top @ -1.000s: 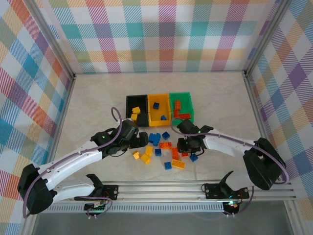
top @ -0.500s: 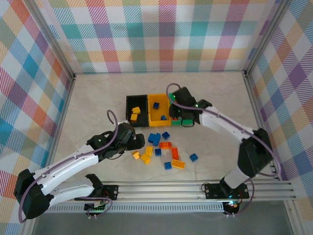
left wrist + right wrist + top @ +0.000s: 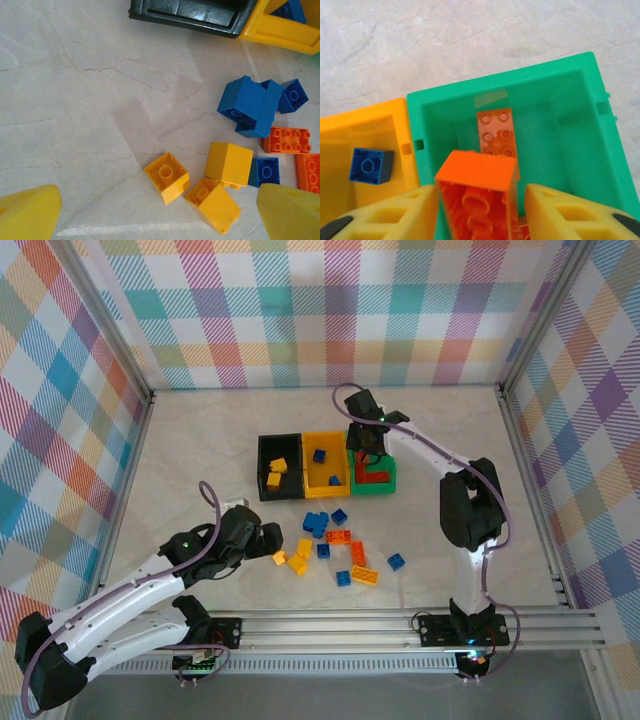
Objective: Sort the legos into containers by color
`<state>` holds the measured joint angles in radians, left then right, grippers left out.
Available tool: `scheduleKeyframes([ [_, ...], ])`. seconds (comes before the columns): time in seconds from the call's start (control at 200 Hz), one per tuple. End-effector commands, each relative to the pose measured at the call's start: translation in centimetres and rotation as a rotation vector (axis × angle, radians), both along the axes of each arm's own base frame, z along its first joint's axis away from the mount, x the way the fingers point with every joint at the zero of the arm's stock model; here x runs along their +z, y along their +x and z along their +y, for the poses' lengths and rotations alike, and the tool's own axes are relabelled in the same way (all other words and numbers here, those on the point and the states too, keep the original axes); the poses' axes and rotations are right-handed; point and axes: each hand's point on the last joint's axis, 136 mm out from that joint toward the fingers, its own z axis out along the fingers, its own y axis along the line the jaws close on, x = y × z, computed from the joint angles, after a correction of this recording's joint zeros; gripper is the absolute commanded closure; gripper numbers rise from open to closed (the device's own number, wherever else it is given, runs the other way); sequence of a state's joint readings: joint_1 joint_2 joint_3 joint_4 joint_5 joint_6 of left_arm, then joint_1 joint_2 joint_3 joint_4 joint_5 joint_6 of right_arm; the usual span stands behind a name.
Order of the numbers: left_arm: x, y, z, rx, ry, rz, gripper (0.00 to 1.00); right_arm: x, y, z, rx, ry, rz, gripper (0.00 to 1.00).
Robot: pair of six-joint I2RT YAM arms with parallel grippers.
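Right tool (image 3: 481, 202), narrowly parted around a loose orange brick (image 3: 476, 175), hangs over the green bin (image 3: 560, 87) that collects orange pieces.

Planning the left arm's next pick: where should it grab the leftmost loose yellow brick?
Come straight down on the yellow brick and pinch its lower-left and upper-right walls, as the left wrist view shows them, turning the left end effector to match its diagonal pose. The lower-right wall probably sits too close to a neighbouring brick.
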<state>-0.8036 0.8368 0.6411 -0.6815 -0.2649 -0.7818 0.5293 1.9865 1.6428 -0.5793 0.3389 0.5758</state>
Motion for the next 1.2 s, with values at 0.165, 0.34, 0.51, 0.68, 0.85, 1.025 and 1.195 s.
scheduleKeyframes([
  [0.165, -0.9, -0.5, 0.5, 0.035, 0.018, 0.043, 0.0, 3.4, -0.7, 0.2, 0.004, 0.084, -0.041, 0.21],
  [0.34, -3.1, -0.5, -2.2, -0.064, -0.002, 0.116, 0.02, 3.6, -4.7, 1.0, 0.072, 0.165, -0.04, 0.19],
  [0.51, -6.1, -0.3, -4.0, -0.121, 0.029, 0.202, 0.19, 2.0, -8.7, 0.2, 0.088, 0.182, -0.003, 0.18],
  [0.68, -8.4, -0.3, -3.4, -0.12, 0.116, 0.253, 0.22, 1.7, -11.1, -1.2, 0.081, 0.197, -0.004, 0.18],
  [0.85, -10.3, -0.5, -3.2, -0.12, 0.159, 0.296, 0.27, 1.9, -12.0, -1.9, 0.083, 0.198, -0.023, 0.18],
  [1.025, -11.1, -0.5, -2.4, -0.098, 0.209, 0.305, 0.35, 1.7, -12.2, -2.0, 0.087, 0.199, -0.021, 0.18],
  [1.195, -11.3, -1.0, -1.6, -0.092, 0.226, 0.311, 0.47, 1.4, -12.3, -2.1, 0.083, 0.198, -0.018, 0.18],
])
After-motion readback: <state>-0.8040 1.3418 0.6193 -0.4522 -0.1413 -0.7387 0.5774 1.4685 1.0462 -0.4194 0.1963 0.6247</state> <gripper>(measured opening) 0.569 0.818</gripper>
